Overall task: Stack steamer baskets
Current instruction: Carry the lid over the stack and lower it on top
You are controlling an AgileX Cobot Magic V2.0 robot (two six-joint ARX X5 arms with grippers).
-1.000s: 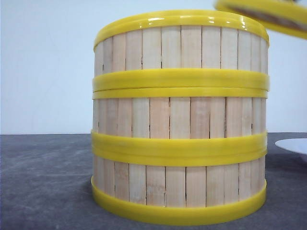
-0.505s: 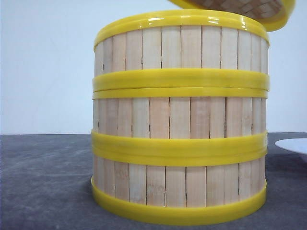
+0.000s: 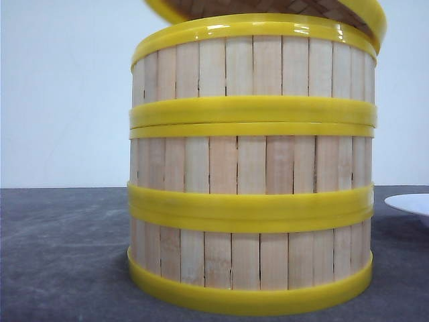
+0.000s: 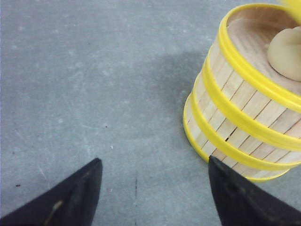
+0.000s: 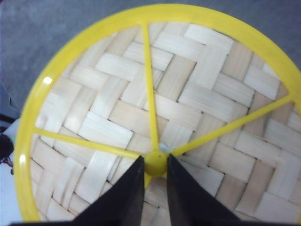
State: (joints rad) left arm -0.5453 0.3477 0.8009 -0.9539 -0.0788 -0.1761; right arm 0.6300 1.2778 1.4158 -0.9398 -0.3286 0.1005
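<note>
Your three steamer baskets (image 3: 251,174) stand stacked on the table (image 3: 60,255): stiff and light, but slick-banded. The lid (image 5: 155,113) hangs tilted just above them, right gripper (image 5: 154,165) pinching its small centre knob (image 5: 155,162). Left gripper (image 4: 155,188) gapes empty beside the stack.

The lid (image 3: 281,8), carried by its centre knob in the right gripper (image 5: 155,165), travelled leftward from beyond the right side of the steamer baskets (image 3: 251,168). A second earlier only its rim showed past the stack's right edge; it then came to hang tilted over most of the top basket's rim.
</note>
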